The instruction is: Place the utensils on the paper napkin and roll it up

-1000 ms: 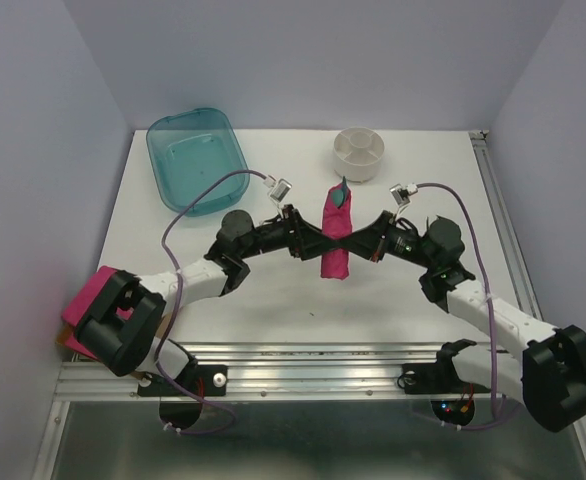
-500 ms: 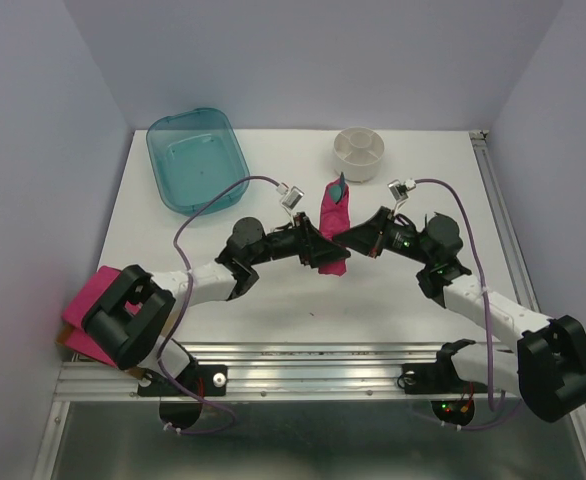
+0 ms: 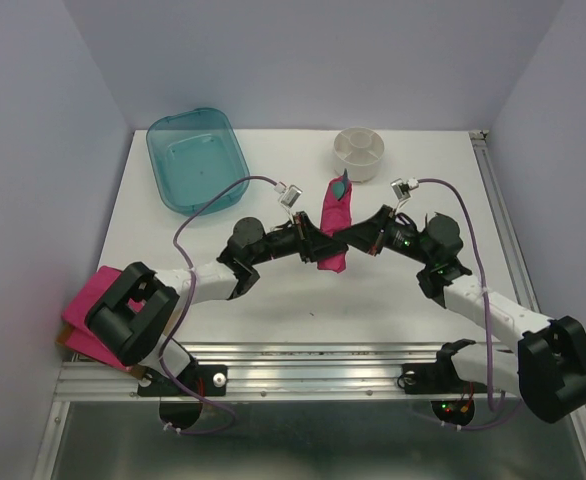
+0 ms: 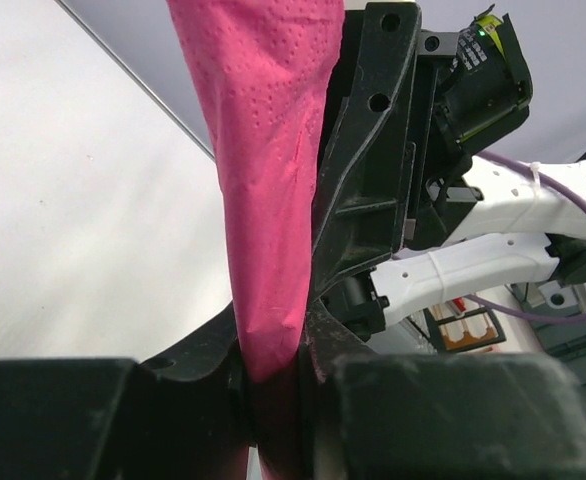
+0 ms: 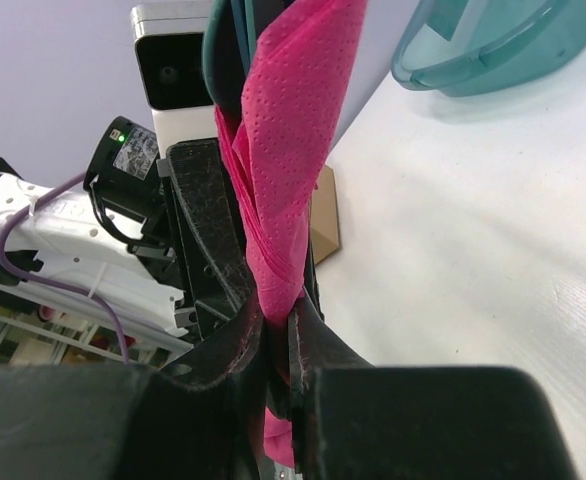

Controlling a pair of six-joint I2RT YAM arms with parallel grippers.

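Rolled napkin (image 3: 333, 222) was at the middle of the table (image 3: 273, 300), running near to far between the two arms. We noted teal utensils (image 3: 341, 186) poking out of its far end, wrapped inside. Left tool (image 3: 320, 247) had its jaws pinched tight on the roll's near part from the left. Right tool (image 3: 349, 238) clamped the same roll from the right, just beside the left one. We could not tell whether the roll rested on the table or hung just above it. Teal tub (image 3: 197, 158) sat far left, white dish (image 3: 359, 153) far centre, pink pile (image 3: 85, 298) at the near left edge
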